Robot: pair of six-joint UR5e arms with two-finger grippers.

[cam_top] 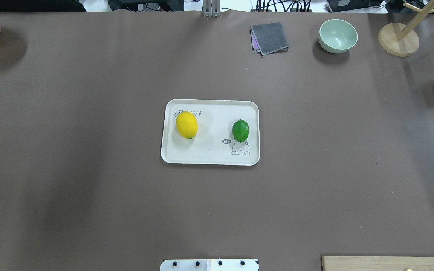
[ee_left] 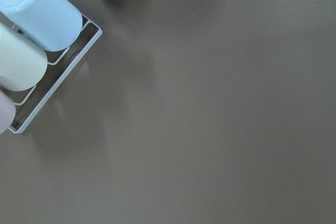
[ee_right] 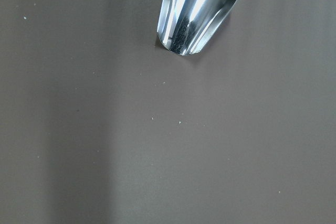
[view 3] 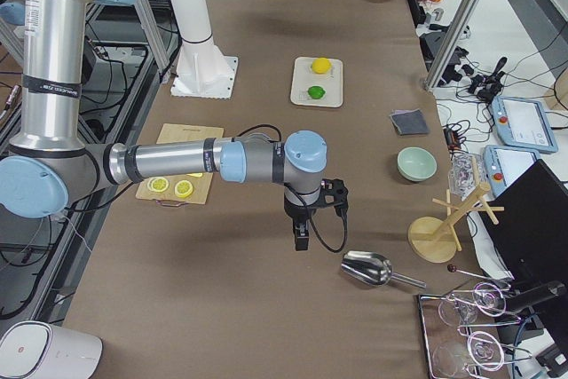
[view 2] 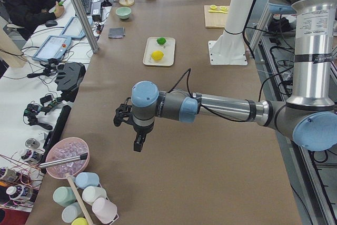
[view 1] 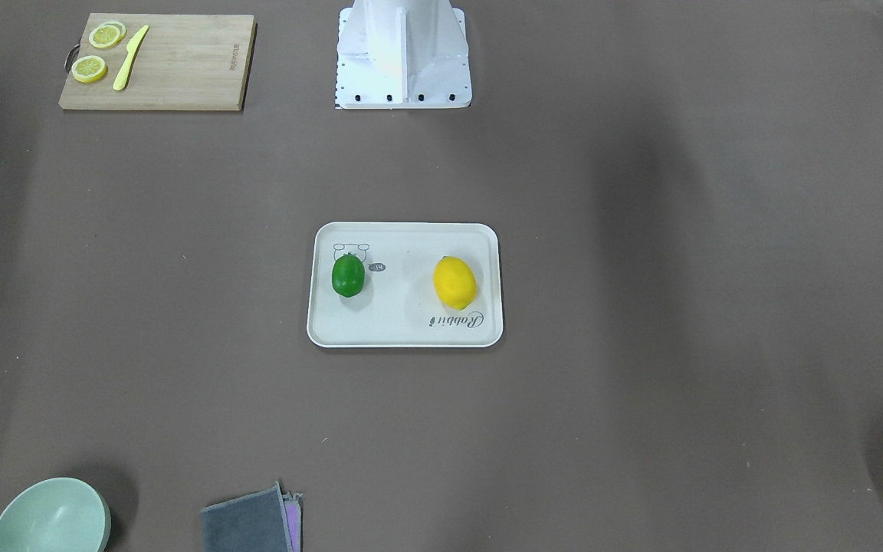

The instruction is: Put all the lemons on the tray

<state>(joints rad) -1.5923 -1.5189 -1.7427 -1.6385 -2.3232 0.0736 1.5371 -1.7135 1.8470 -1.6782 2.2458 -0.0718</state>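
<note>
Left hand (view 2: 138, 143) afar, lemons (cam_top: 187, 125) crosswise on tray (cam_top: 209, 155)

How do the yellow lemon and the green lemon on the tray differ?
Colour: the yellow lemon is bright yellow, the green lemon glossy green. Size: the yellow lemon looks larger than the green lemon. Place: the yellow lemon lies by the script lettering, the green lemon at the animal drawing. Both rest on the tray, apart.

Grey script (view 1: 457, 320) reading "Rabbit" marks the cream tray (view 1: 403, 307); a speech bubble (cam_top: 226, 141) on it says "hi". The stamp (view 1: 233, 57) on the cutting board (view 1: 181, 77) is illegible.
</note>
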